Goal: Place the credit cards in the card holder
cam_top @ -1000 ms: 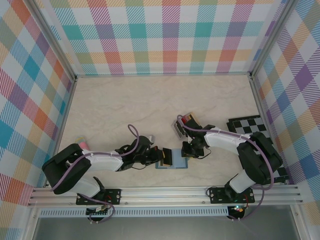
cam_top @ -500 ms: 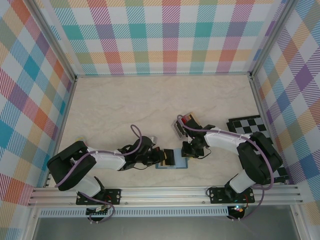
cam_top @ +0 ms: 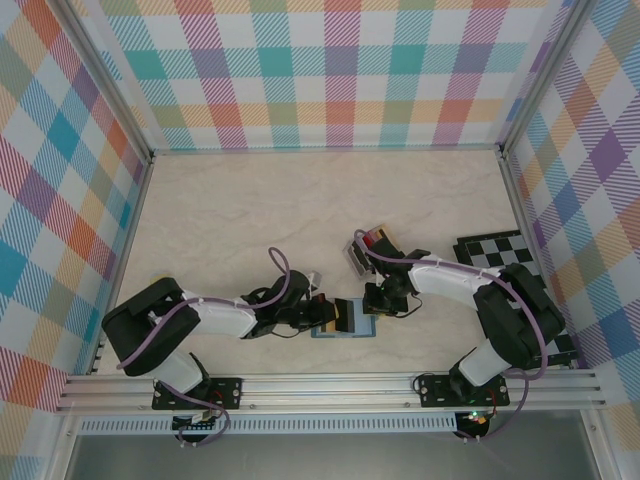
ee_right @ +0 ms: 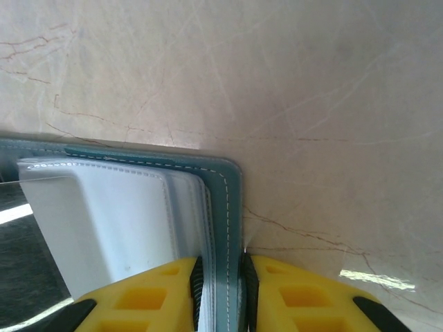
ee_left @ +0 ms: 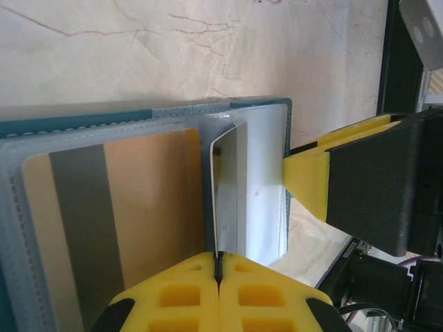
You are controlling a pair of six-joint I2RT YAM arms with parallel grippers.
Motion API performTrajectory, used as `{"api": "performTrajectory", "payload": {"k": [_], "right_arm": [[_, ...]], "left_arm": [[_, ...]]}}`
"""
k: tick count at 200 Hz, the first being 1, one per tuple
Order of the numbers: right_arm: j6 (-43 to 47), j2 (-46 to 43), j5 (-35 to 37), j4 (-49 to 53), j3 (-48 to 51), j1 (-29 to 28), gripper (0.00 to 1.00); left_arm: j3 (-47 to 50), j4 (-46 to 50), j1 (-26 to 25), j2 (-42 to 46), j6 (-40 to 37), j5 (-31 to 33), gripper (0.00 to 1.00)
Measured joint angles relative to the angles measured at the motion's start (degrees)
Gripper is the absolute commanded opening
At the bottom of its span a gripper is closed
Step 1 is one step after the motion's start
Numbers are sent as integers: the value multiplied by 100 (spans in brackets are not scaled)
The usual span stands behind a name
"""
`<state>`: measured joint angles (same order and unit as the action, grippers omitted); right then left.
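**Card poised at the sleeve as two arms work an open holder**

On a pale, marbled worktop (cam_top: pixel 250 210) walled in bright plaid, the left arm (cam_top: pixel 200 320) and right arm (cam_top: pixel 450 280) lean toward each other near the front edge. A chequered board (cam_top: pixel 495 250) lies well off to the right.

Between the arms lies the card holder (cam_top: pixel 358 328), opened flat, teal outside and lighter blue within. A small grey rack (cam_top: pixel 368 248) with cards in it stands near it, beyond the right arm's wrist. Inside the holder, a gold-yellow card (ee_left: pixel 159 207) with a grey stripe already sits under one clear sleeve.

The left tool (ee_left: pixel 218 266) is pressed together on a thin silver-grey card (ee_left: pixel 227 187). That card is seen almost edge-on, its far end at the inner edge of the neighbouring sleeve. Whether the card has entered the pocket cannot be told. The right tool (ee_right: pixel 223 266) is clamped on the holder's stitched teal edge, apparently steadying it against the push.

The step in hand appears to be feeding this card into its slot. The next move likely calls for a straight, shallow slide along the sleeve while the right tool holds firm, then a release. With cards left in the rack, the job looks only partly done.
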<state>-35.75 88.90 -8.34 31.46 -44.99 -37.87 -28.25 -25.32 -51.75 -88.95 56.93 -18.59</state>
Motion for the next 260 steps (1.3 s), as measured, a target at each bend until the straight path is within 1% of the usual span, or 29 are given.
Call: {"api": "performTrajectory", "payload": {"k": [29, 41, 50, 87, 158, 176, 198, 212, 223, 242, 260], "right_arm": [[-4, 0, -4, -7, 0, 0, 24], [-20, 0, -9, -11, 0, 0, 20], [-20, -7, -26, -13, 0, 2, 20], [-85, -61, -61, -52, 50, 33, 19], [-155, -140, -66, -146, 138, 33, 19], [-175, -160, -59, -160, 153, 33, 20], [-216, -175, -42, -162, 162, 33, 22], [-240, -175, -20, -160, 162, 26, 24], [-247, -181, 0, -157, 162, 26, 25], [-267, -214, 90, -120, 162, 9, 26], [-278, -264, 164, -83, 162, -7, 25]], "left_arm": [[-184, 85, -15, -173, 0, -42, 1], [-262, 129, -44, -229, 0, -39, 1], [-313, 140, -72, -271, 0, -35, 2], [-492, 151, -155, -435, 7, -20, 2], [-723, 330, -302, -658, 39, 140, 7], [-730, 356, -326, -658, 50, 192, 10], [-778, 450, -367, -640, 52, 286, 17], [-839, 662, -404, -562, 4, 385, 20], [-870, 870, -431, -466, -48, 463, 25], [-876, 1259, -472, -232, -129, 623, 28], [-876, 1521, -487, -31, -197, 721, 26]]}}
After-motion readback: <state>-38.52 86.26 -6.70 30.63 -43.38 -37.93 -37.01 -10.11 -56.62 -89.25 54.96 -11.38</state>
